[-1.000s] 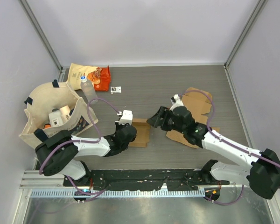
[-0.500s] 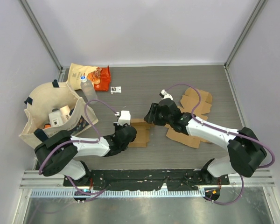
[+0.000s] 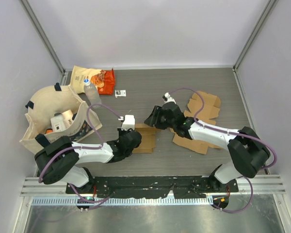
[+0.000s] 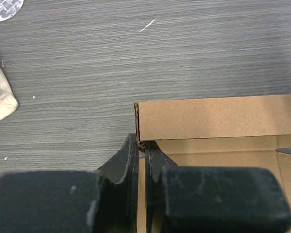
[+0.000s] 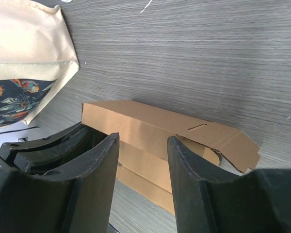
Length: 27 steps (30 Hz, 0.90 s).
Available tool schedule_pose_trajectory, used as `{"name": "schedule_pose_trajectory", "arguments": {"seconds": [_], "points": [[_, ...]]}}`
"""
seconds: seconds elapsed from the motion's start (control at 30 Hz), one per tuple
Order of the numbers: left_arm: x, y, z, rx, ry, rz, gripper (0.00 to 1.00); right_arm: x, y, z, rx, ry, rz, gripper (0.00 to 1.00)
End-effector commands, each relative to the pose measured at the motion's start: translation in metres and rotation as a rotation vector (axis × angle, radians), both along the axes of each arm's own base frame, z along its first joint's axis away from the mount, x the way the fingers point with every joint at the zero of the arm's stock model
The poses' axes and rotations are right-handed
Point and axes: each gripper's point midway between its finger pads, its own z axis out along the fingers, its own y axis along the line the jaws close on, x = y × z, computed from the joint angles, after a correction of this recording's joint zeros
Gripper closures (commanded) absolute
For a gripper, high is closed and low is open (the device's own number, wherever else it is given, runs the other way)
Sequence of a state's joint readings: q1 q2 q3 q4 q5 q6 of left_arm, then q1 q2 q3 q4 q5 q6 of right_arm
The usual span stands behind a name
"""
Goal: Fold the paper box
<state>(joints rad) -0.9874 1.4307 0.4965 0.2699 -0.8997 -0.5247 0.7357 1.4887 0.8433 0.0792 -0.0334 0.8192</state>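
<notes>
Cardboard-brown, the paper box [image 3: 146, 137] is seen on the table [image 3: 150, 82] to the right of the tote bag [image 3: 41, 104], well apart from it, with one long wall raised. The end of that wall nearest the bag is pinched by the left gripper [image 4: 141, 143], which is clenched on the thin edge. The right gripper [image 5: 143, 141] is held at the side of the box away from the bag, its jaws spread and closed on nothing. Flat cardboard sheets [image 3: 203, 109] lie farther still from the bag.

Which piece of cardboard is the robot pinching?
The small box in the middle: the left gripper is shut on its raised wall. The other cardboard sheets lie flat on the right.
</notes>
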Motion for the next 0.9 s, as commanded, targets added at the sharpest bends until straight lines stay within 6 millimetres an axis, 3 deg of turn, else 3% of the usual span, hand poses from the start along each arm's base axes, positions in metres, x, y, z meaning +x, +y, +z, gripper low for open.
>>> {"name": "schedule_pose_trajectory", "arguments": {"seconds": [0.0,0.13,0.23,0.33,0.37,0.63,0.67,0.77,0.87], "points": [[0.002,0.001,0.009,-0.041,-0.023,0.029,1.0,0.011,-0.005,0.016,-0.031,-0.078,-0.038,0.49],[0.002,0.002,0.007,-0.039,-0.023,0.032,1.0,0.006,-0.02,0.022,-0.135,-0.125,-0.024,0.46],[0.002,0.002,0.007,-0.036,-0.022,0.034,1.0,-0.005,-0.024,0.015,-0.131,-0.094,-0.007,0.46],[0.003,0.002,0.006,-0.039,-0.022,0.037,1.0,-0.011,-0.023,0.006,-0.1,-0.071,-0.01,0.47],[0.002,0.002,0.007,-0.038,-0.023,0.037,1.0,-0.006,-0.018,0.013,-0.064,-0.095,-0.011,0.48],[0.002,0.0,0.01,-0.052,-0.019,0.031,1.0,-0.003,-0.002,0.007,0.031,-0.064,-0.02,0.51],[0.002,-0.001,0.01,-0.058,-0.019,0.03,1.0,-0.004,0.006,0.014,0.098,-0.058,-0.009,0.53],[0.002,-0.001,0.011,-0.072,-0.02,0.031,1.0,-0.001,0.007,0.014,0.152,-0.031,-0.03,0.55],[0.001,-0.002,0.011,-0.074,-0.018,0.027,1.0,0.0,-0.002,0.007,0.098,-0.024,-0.063,0.54]]}}
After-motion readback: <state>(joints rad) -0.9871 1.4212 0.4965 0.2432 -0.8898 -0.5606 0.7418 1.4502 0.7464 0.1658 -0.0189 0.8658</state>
